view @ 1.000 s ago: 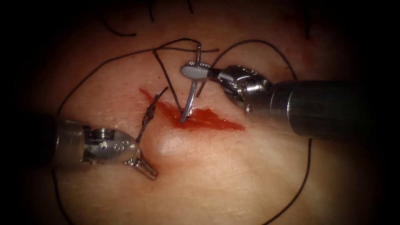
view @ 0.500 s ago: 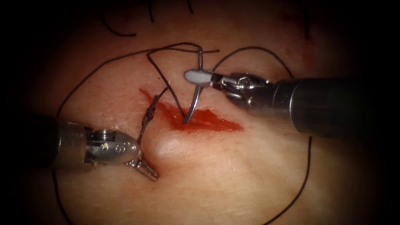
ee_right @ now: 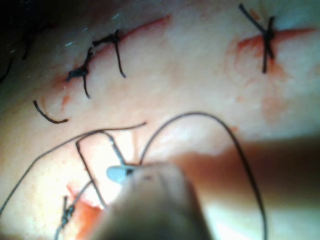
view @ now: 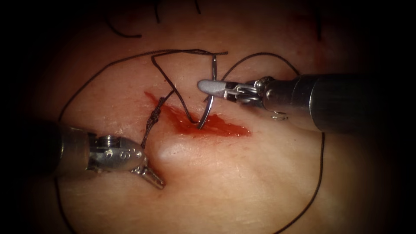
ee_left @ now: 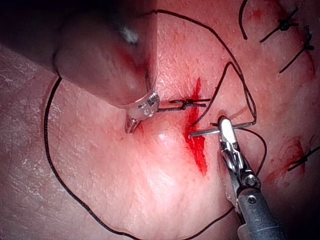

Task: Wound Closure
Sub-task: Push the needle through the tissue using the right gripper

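My right tool [view: 210, 86] comes in from the right and is shut on the curved needle [view: 207, 110] at about mid-curve. The needle stands steeply, with its tip down in the red cut [view: 225, 128] near the middle. Its rear end points up, and the dark thread [view: 260, 55] leaves from there. In the left wrist view the needle [ee_left: 202, 133] lies across the cut, held by the right tool [ee_left: 223, 125]. My left tool [view: 149, 175] is shut and holds nothing I can see. It presses on the tissue [view: 242, 182] below and left of the cut, raising a bulge beside it.
A knotted stitch [view: 155, 117] sits at the cut's left end, its tail running up. Thread loops widely around both tools and crosses above the needle. Finished stitches [ee_right: 92, 65] lie on other cuts farther back. Red fluid fills the cut.
The right tool has shifted right and rolled, swinging the needle's rear end rightward. The tip stays in the cut, slightly further right. The left tool has barely moved.
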Available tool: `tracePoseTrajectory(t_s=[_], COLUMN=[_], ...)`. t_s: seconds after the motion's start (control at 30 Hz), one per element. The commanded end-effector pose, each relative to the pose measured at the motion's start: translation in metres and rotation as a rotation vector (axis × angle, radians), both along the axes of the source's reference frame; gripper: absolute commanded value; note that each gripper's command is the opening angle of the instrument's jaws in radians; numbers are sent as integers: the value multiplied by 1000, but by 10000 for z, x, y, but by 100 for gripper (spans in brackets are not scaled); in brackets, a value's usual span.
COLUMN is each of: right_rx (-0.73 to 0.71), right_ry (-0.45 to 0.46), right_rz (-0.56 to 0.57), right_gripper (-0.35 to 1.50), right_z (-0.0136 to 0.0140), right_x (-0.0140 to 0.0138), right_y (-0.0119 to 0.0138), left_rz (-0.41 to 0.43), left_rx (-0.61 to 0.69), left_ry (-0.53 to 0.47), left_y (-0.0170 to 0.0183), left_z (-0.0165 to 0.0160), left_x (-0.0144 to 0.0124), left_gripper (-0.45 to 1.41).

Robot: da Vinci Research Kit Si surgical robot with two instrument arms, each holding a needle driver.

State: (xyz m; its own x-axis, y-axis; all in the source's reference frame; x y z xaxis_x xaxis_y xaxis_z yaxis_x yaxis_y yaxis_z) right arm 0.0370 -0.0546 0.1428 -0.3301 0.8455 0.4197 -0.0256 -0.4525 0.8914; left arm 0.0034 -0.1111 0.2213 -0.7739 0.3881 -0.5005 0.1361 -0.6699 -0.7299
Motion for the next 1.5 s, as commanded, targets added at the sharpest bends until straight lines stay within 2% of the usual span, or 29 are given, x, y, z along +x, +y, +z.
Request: tracePoseTrajectory(t_s=[0.03, 0.37, 0.6, 1.03, 1.2, 1.27, 1.3, 1.33, 1.37, 1.4, 1.43, 1.5], right_rx=[10, 55, 133, 281, 288, 191, 98, 39, -3, -42, -94, -195], right_ry=[3, 42, 103, 173, 197, 168, 149, 142, 135, 126, 105, 64], right_rz=[4, 54, 71, 76, 40, 17, 14, 13, 18, 18, 13, 5], right_gripper=[-35, -35, -35, -35, -35, -35, -35, -15, 22, 71, 96, 119], right_z=[8, 10, 7, -3, -7, -9, -10, -11, -12, -13, -13, -13], right_x=[8, 16, 33, 39, 40, 42, 43, 43, 43, 43, 43, 41], right_y=[-2, -7, -19, -30, -28, -26, -23, -22, -20, -17, -13, -6], left_rz=[1, -1, -1, 2, 2, 2, 2, 2, 2, 2, 2, 2], left_rx=[2, -2, -3, -1, -1, -1, -1, -1, -1, -1, -1, 0], left_ry=[-1, 0, 0, -1, -1, -1, -1, -1, -1, -1, -1, -1], left_y=[-9, -11, -11, -11, -11, -11, -11, -11, -11, -11, -11, -11], left_z=[6, 7, 8, 8, 8, 8, 8, 8, 8, 8, 8, 8], left_x=[-5, -5, -5, -4, -4, -4, -4, -4, -4, -4, -4, -4], left_gripper=[-3, -5, -5, -5, -5, -5, -5, -5, -5, -5, -5, -5])
